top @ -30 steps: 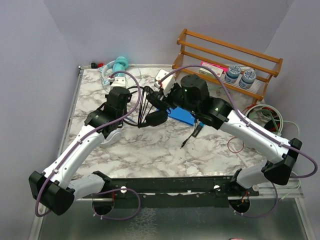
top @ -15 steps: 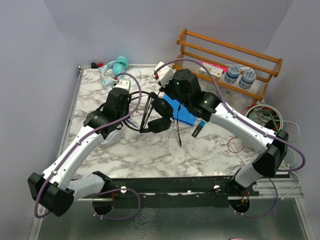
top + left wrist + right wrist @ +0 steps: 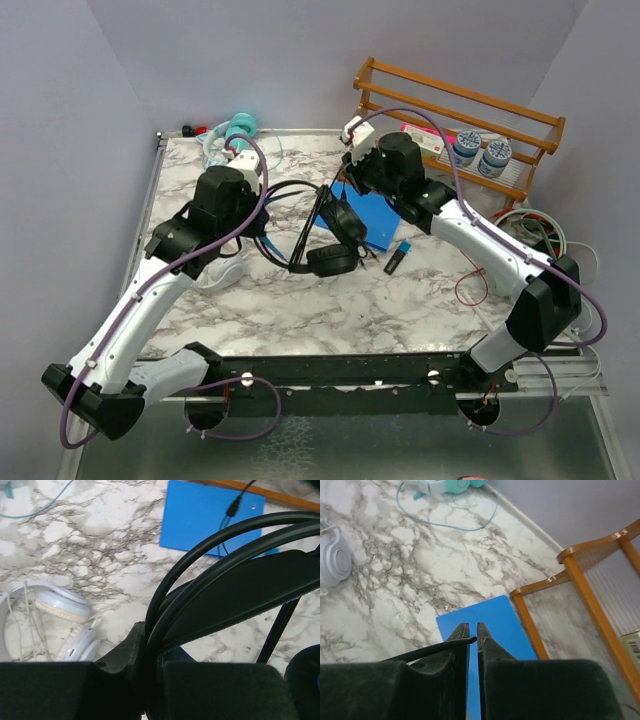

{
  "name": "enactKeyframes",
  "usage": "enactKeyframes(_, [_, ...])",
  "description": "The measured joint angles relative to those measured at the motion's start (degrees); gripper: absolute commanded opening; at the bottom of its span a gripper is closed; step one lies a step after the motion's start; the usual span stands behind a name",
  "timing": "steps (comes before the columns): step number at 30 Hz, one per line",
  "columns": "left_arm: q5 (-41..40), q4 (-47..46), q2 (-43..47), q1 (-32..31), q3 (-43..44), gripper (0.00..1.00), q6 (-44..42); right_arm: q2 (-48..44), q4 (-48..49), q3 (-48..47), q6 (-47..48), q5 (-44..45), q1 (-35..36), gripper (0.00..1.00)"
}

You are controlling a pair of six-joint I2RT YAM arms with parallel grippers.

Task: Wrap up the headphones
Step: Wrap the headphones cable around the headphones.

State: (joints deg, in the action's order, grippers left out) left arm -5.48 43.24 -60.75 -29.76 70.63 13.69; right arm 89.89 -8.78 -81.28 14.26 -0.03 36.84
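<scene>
black headphones [image 3: 328, 258] sit clamped inside the left gripper [image 3: 149, 655].

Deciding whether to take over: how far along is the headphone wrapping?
Nothing looks finished. In hand: the left hand clamps the black headset by its band, with its cable at the tips of the right hand. Left: the teal headset, cable sprawled loose; the white headset, wrap unclear.

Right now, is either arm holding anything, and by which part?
The left gripper clamps the black headphones by their headband. A thin black cable reaches the tip of the right gripper; whether it is pinched cannot be told.
</scene>
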Motion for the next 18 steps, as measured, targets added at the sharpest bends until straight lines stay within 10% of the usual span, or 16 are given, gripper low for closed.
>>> enactKeyframes(18, [11.28, 6.58, -3.65, 0.0, 16.39, 0.0, 9.99, -9.55, 28.92, 24.33, -13.42, -23.47, -1.07, 0.44])
